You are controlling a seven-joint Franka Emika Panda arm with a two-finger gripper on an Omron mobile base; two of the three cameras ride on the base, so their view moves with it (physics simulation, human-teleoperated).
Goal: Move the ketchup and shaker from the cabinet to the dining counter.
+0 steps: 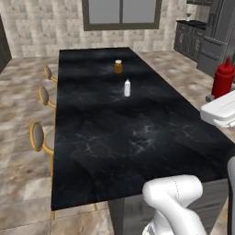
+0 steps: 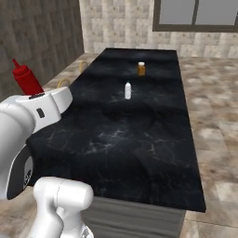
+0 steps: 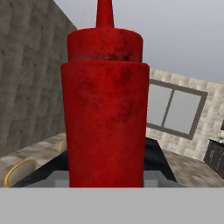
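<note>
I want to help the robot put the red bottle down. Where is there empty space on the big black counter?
Nearly all of the counter is bare: the whole near half, and both long edges. The crowded bit is the far middle, where the white bottle and amber jar stand. The gripper holds the ketchup past the right edge.

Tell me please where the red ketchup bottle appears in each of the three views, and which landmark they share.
Left base view: the ketchup is at the right edge, above the white arm, beside the dining counter.
Right base view: the ketchup is at the left edge, tilted, above the white arm.
Hand view: the ketchup stands in the centre, very close.
Shared landmark: the grey-framed window on the far wall.
</note>
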